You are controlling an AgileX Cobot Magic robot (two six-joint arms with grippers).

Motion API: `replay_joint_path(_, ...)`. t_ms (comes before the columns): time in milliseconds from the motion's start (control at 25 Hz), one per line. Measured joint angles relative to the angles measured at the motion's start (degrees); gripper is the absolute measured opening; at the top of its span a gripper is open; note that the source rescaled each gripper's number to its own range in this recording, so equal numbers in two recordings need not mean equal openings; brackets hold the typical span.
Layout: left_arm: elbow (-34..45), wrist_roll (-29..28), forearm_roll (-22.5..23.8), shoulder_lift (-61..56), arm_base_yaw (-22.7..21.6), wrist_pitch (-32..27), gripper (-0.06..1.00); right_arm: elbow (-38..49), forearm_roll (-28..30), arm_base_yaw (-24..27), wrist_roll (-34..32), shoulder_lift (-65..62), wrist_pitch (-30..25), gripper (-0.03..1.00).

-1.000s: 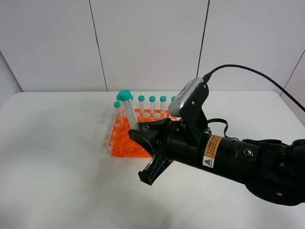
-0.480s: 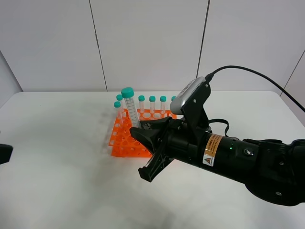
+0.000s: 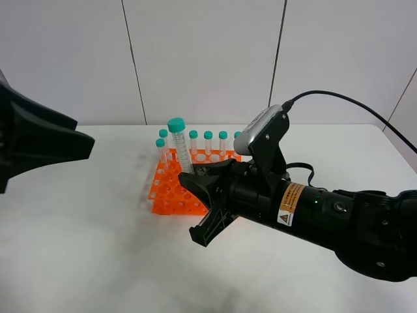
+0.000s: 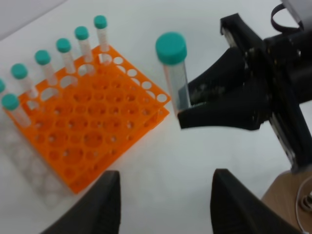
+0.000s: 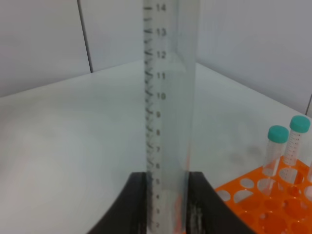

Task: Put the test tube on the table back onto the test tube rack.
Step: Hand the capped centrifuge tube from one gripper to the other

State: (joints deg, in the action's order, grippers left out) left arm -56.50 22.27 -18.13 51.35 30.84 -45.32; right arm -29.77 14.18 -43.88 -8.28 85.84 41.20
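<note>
A: Checking the test tube [image 3: 180,149] first. Where was it?
B: Off the table [image 3: 98,254], up in the air, clamped low on its body by the right gripper [image 5: 167,207]. Cap up, tip down, long axis near vertical w/ a slight lean, cap toward the left. The tip itself was hidden btw. the fingers.
A: And vs. the test tube rack [image 3: 171,195]?
B: The rack lay just behind the tube and lower. In the left wrist view the tube hung by the rack's near right corner, prob. just off the edge, not over a hole yet. So the move, imo, was a short shift to the far side, then straight down w/ the axis kept plumb.
A: Right gripper's jaws?
B: Closed tight on the tube, both pads pressed to the clear wall, graduation marks facing its cam.
A: Left gripper [image 4: 165,207]?
B: Jaws spread wide, nothing in them, touching nothing. It hung high at the left, well apart from the rack. The right arm was the nearer one by far.
A: Free holes?
B: Plenty. The other tubes [image 3: 208,142] stood only along the far row and the left side, so the near right part was open.
</note>
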Motion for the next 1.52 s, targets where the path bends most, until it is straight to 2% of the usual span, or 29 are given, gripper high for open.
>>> replay_joint_path(200, -2.8, 3.6, -4.5, 4.8, 0.0, 0.2, 1.0, 0.0, -0.1, 0.0, 0.0, 0.0, 0.0, 0.0)
replay_joint_path(440, -2.9, 12.6, -13.4, 5.9, 0.0, 1.1, 1.0, 0.0, -0.2, 0.0, 0.9, 0.0, 0.0, 0.0)
replay_joint_path(560, -2.9, 14.9, -15.7, 5.9, 0.0, 1.9, 1.0, 0.0, -0.2, 0.0, 0.9, 0.0, 0.0, 0.0)
replay_joint_path(920, -2.9, 15.6, -15.9, 10.1, 0.0, 5.6, 1.0, 0.0, -0.5, 0.0, 0.9, 0.0, 0.0, 0.0)
replay_joint_path(1160, -2.9, 16.4, -16.1, 15.6, 0.2, 11.0, 1.0, 0.0, -0.5, 0.0, 1.0, 0.0, 0.0, 0.0)
replay_joint_path(1520, -2.9, 17.3, -17.5, 21.1, 0.2, 12.6, 1.0, 0.0, -0.6, 0.0, 1.3, 0.0, 0.0, 0.0)
